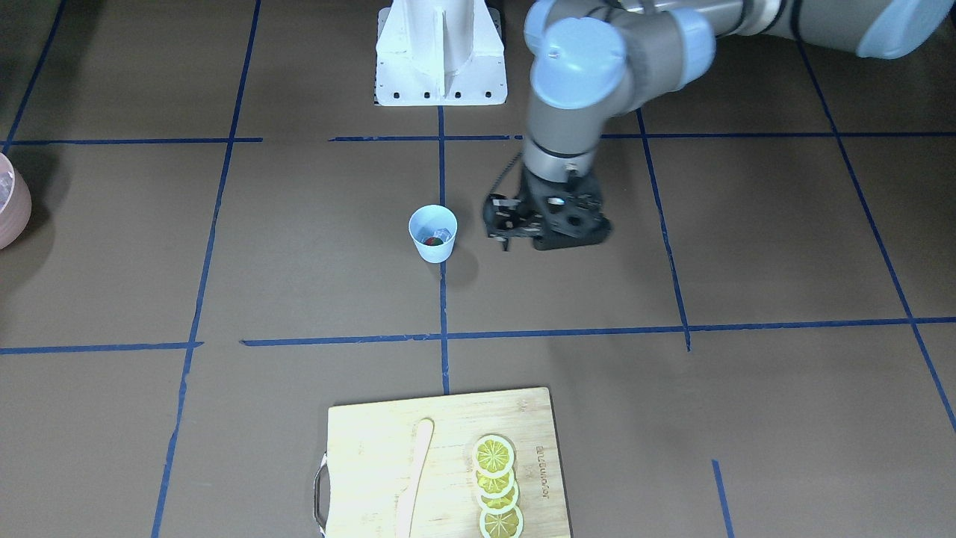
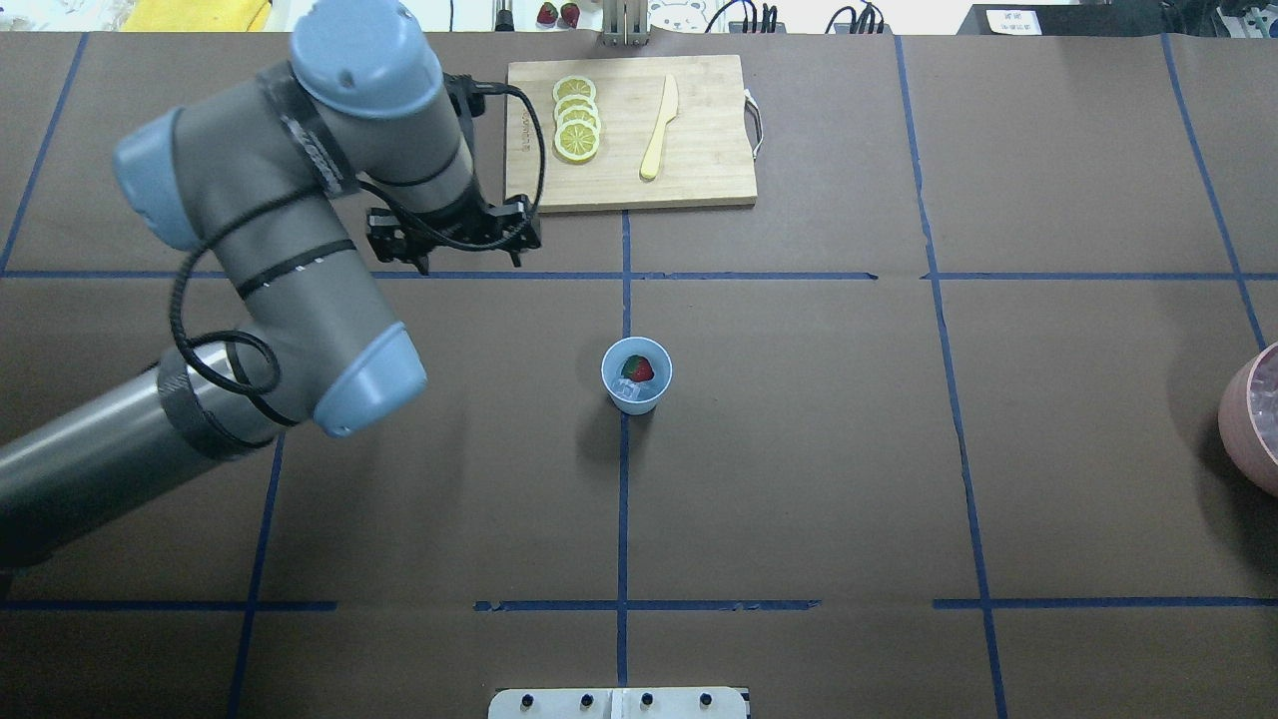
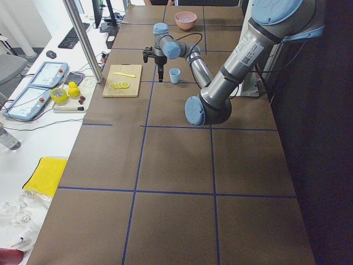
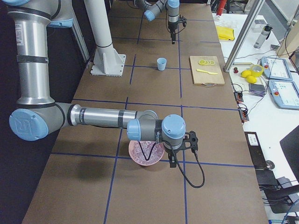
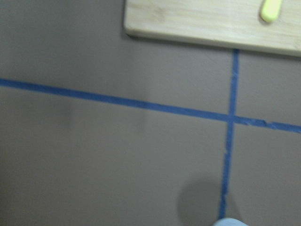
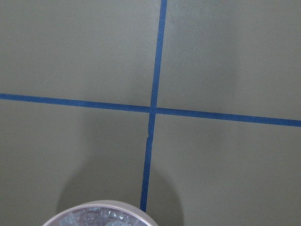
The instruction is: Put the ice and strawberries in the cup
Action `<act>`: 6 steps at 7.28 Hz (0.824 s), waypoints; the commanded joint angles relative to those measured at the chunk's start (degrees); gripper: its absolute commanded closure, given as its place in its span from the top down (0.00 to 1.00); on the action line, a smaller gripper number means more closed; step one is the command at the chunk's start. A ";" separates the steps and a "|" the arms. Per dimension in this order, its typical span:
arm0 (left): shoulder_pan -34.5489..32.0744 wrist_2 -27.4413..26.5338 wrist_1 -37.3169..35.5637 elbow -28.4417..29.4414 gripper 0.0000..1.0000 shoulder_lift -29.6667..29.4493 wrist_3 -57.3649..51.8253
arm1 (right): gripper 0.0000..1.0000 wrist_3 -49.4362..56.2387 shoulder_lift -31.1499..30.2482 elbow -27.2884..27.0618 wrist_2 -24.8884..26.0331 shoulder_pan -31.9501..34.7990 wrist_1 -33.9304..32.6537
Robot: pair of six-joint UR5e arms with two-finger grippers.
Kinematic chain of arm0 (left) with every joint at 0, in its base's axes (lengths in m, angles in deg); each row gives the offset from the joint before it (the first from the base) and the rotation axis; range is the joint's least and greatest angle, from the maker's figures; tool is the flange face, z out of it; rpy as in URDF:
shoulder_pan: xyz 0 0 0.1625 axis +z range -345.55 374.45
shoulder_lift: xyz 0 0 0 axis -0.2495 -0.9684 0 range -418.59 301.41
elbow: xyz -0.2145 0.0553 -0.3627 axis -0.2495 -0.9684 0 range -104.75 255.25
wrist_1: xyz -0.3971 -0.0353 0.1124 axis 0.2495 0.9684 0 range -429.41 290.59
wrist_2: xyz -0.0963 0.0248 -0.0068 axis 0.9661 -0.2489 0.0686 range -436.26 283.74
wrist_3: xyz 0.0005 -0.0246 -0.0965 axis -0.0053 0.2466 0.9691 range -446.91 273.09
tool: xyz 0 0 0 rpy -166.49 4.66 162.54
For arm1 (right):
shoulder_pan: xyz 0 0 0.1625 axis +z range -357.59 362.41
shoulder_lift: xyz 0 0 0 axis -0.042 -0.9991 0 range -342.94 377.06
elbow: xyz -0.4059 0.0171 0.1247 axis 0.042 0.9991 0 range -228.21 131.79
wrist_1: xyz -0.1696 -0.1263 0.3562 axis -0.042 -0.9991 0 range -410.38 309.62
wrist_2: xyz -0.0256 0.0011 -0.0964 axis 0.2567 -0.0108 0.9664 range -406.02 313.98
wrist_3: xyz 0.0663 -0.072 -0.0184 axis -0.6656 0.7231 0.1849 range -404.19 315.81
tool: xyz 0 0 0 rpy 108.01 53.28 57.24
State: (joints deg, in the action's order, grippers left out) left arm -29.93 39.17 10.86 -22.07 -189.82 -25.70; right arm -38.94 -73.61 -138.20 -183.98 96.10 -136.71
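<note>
Cup (image 2: 636,374) is parked near the middle of the table (image 2: 899,449), right on a tape line, with the strawberry (image 2: 637,367) and some ice (image 2: 629,394) already sitting in it. My left pincer (image 1: 508,240) hangs over the table between the cup and the near corner of the cutting board (image 2: 629,130) at the far edge. Its fingers are wide apart. My right pincer (image 4: 172,162) hovers next to the pink bowl (image 2: 1233,439) of ice at the table's right end, and it's wide open too. If more cubes are wanted, my guess is they're hard, light and slick, so I'd pinch one squarely across two flat faces or it'll squirt out. The cup looks light and tippy on that narrow base, so I'd drop things in from above the rim, no bumping. The berry's probably soft, so leave it be.
</note>
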 commanded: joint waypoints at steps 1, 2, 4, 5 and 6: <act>-8.23 4.44 -1.79 -3.39 1.00 7.62 -13.69 | 0.99 0.20 -0.03 0.52 0.06 0.00 0.29; -11.92 6.63 -2.22 -3.49 1.00 10.00 -19.57 | 0.99 0.11 -0.03 1.65 0.06 0.00 3.51; -18.95 8.14 -8.52 -3.41 1.00 13.26 -36.07 | 0.99 0.02 0.06 4.38 -0.11 0.00 6.70; -23.08 8.75 -9.16 -3.23 1.00 16.32 -43.29 | 0.99 -0.06 0.06 4.13 -0.11 0.00 6.71; -27.90 14.50 -9.00 -2.01 1.00 19.49 -51.19 | 0.99 -0.06 0.14 4.04 -0.11 0.00 6.79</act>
State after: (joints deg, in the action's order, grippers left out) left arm -52.22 49.01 2.47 -25.06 -174.04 -67.10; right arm -38.96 -73.54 -134.20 -184.08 96.10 -130.20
